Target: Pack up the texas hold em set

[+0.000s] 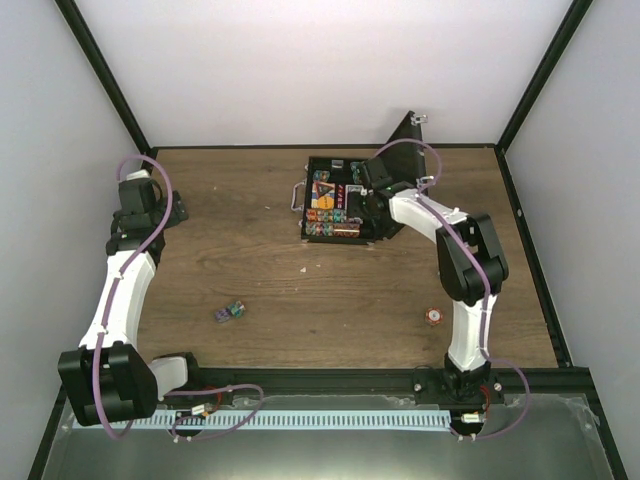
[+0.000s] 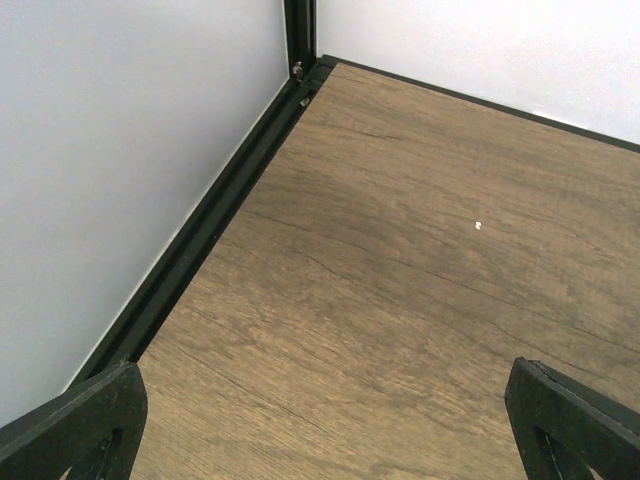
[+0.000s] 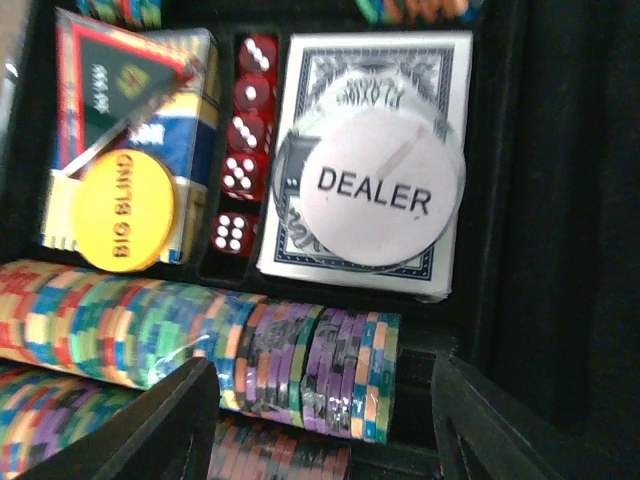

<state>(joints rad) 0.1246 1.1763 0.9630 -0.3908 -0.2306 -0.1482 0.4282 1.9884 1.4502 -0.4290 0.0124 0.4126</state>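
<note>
The black briefcase [image 1: 318,165] lies open at the back middle of the table, its lid [image 1: 404,133] raised. My right gripper [image 1: 360,212] hovers over its tray, open and empty. In the right wrist view the gripper [image 3: 320,420] stands over a row of multicoloured chips [image 3: 250,355] lying in their slot. Behind it are a card deck [image 3: 365,80] under a white DEALER button [image 3: 375,185], red dice [image 3: 245,150], and a second deck [image 3: 130,90] with a yellow BIG BLIND disc [image 3: 122,210]. My left gripper [image 1: 140,215] is open and empty at the far left.
A small purple-green chip stack [image 1: 229,313] lies loose on the table at front left. An orange-red chip stack [image 1: 434,317] lies at front right beside my right arm. The left wrist view shows the wall rail [image 2: 200,240] and bare wood.
</note>
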